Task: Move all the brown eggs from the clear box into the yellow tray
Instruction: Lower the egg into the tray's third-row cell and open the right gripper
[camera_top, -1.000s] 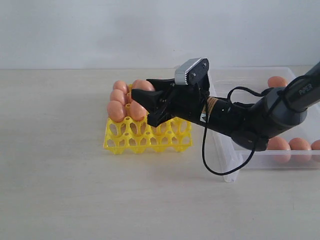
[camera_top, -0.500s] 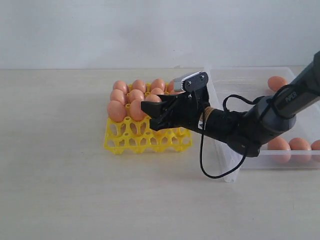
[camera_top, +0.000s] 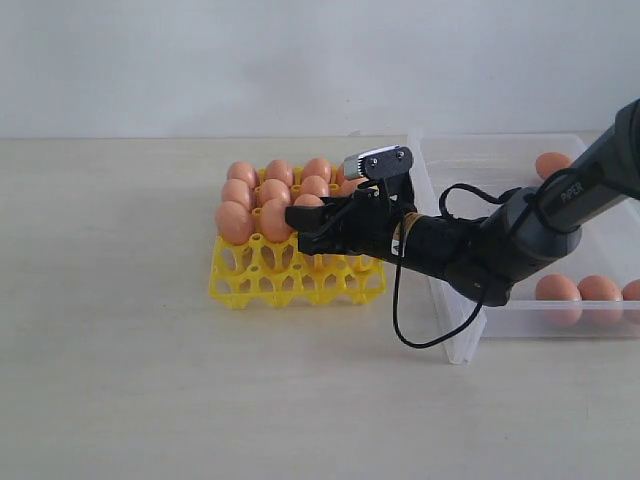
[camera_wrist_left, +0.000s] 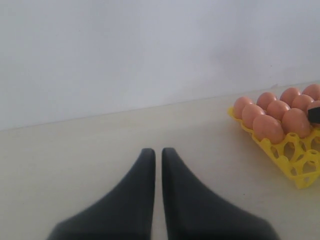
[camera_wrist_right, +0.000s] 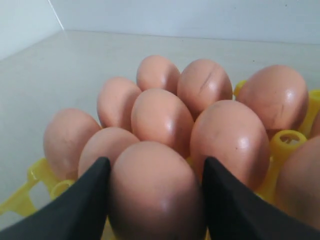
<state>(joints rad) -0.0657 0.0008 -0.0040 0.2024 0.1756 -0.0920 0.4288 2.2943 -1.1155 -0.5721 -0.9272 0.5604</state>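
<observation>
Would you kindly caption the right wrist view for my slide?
Right gripper holding a brown egg over the yellow tray.

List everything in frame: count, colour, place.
yellow tray: 1, yellow, mid-table
seated eggs: about 10, orange-brown, tray's far rows; near row empty
held egg: 1, orange-brown, over the tray
clear box: 1, transparent, right, partly out of frame
box eggs: 4 visible, orange-brown
table: 1, beige
wall: 1, white, behind
cable: 1, black, looped under right arm
right gripper: 1, black, clamped on held egg
left gripper: 1, black, closed, empty, away from tray
</observation>
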